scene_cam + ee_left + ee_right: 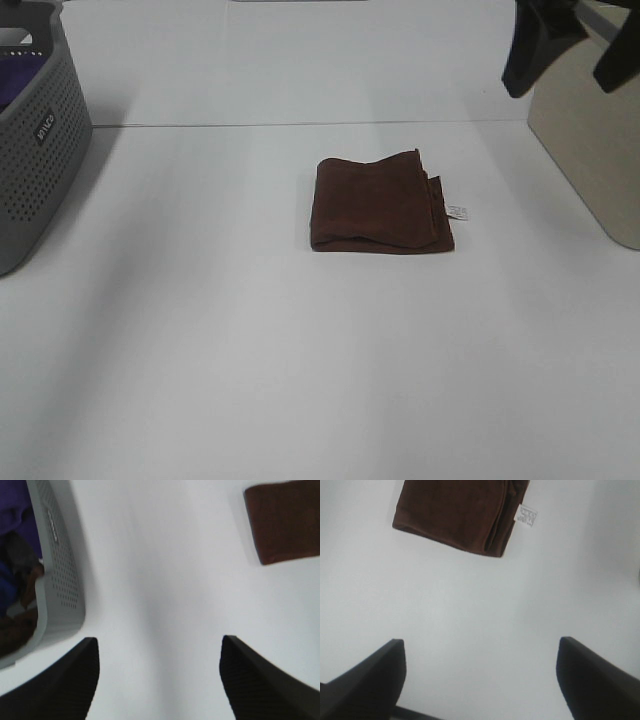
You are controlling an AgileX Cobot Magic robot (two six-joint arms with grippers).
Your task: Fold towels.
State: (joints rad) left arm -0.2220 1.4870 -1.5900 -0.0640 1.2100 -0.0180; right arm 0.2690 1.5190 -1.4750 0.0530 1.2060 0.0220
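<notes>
The brown towel (pixel 378 204) is sitting folded into a neat rectangle pretty much dead center on the white worktop (pixel 300 380), layered edges stacked on its 3 o'clock side in the high view. A little white label (pixel 458 211) pokes out of that same side; there's printed text on it but it's way too small to read, even in the right wrist view (pixel 525 515). Over at 9 o'clock there's a grey perforated laundry basket (pixel 35 160) with a small dark tag (pixel 45 127) carrying white lettering I can't make out, and something purple inside. A beige box-like thing (pixel 590 150) sits at 3 o'clock. The left end effector (pixel 159 680) has its fingers spread wide, holding nothing, just bare worktop below. Same for the right end effector (pixel 480 680): fingers wide apart, empty, with the towel nearby but not touched.
</notes>
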